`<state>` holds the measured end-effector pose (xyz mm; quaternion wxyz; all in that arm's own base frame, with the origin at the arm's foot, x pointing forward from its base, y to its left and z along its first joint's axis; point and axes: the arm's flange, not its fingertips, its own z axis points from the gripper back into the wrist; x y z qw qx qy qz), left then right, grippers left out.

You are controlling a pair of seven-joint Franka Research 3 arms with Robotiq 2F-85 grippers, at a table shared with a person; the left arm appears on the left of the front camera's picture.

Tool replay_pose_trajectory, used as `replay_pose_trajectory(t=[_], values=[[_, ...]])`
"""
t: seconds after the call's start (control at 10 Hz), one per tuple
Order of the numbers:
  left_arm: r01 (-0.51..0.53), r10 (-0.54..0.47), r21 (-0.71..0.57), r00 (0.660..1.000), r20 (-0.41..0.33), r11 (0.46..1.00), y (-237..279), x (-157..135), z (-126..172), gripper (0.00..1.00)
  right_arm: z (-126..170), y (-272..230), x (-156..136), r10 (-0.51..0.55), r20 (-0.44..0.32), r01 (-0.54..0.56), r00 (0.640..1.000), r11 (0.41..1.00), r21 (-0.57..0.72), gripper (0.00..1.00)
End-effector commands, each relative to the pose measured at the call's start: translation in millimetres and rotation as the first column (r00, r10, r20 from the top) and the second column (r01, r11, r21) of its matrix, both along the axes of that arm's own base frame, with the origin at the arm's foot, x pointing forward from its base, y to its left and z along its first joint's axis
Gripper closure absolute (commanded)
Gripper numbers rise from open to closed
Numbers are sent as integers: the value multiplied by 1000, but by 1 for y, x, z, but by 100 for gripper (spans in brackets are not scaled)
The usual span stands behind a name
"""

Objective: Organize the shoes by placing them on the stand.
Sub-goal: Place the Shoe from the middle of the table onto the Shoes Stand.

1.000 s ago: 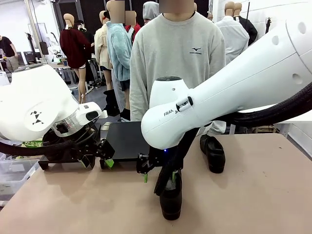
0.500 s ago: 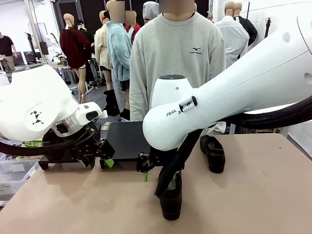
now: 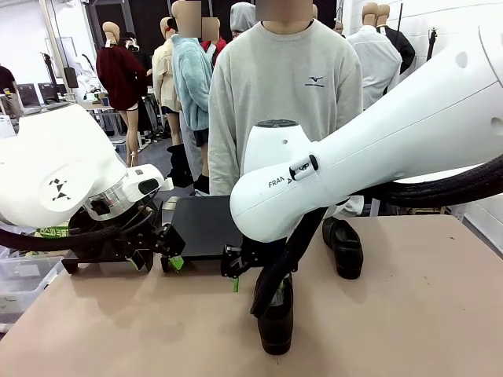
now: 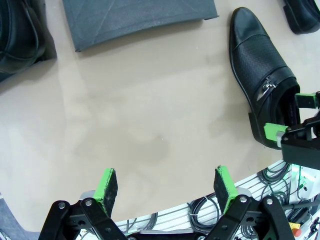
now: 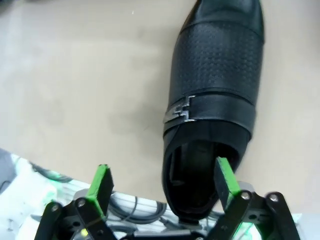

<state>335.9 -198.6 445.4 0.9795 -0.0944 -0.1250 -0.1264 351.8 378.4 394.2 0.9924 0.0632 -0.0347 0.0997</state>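
At the near middle of the tan bench (image 3: 409, 314), the right end effector (image 5: 161, 172) has barely shifted, jaws wide over the heel of the glossy black perforated buckle shoe (image 5: 215, 85), so its pickup for the flat dark stand (image 3: 200, 224) is not yet made.

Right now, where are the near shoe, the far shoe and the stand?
near shoe (image 5: 215, 75): right wrist view, on its perforated upper.
far shoe (image 3: 344, 247): front view, on the middle of its upper.
stand (image 3: 203, 225): front view, on its flat dark top.
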Motion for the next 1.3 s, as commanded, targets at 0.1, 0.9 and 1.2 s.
replay_pose_trajectory(t=[0.1,0.9,1.2], values=[[0,0,-10,1000,5,1000,1,1,-2,0,64,-41,-18,14,70,-11,997,999,-50,0],[65,-66,-30,997,-50,997,-38,-6,-6,0,64,-201,-38,-49,-86,41,995,994,-98,0],[-19,18,-28,999,-27,999,-104,-23,-2,0,64,-201,-38,-49,-86,41,995,994,-98,0]])
